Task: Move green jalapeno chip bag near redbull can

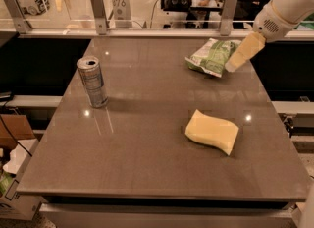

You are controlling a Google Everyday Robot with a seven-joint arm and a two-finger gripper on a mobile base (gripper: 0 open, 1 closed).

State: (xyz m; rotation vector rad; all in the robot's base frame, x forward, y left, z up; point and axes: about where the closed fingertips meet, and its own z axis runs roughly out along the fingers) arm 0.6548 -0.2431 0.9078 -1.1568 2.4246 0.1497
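The bag point(211, 56), crinkled green-and-white foil, lies puffy and flat just left of the claw point(234, 64), whose tip hangs at the bag's right edge; whether they touch cannot be told. The can point(92, 81), slim and silver-grey with a shiny top rim, stands upright well left of the claw, nearer the camera.

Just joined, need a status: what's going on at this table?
The robot's gripper is at the right edge of the green jalapeno chip bag, which lies at the far right of the table. Whether it touches the bag can't be told. The bag is not yet moved. The redbull can stands upright far off on the left side. A yellow sponge lies untouched near the front right.
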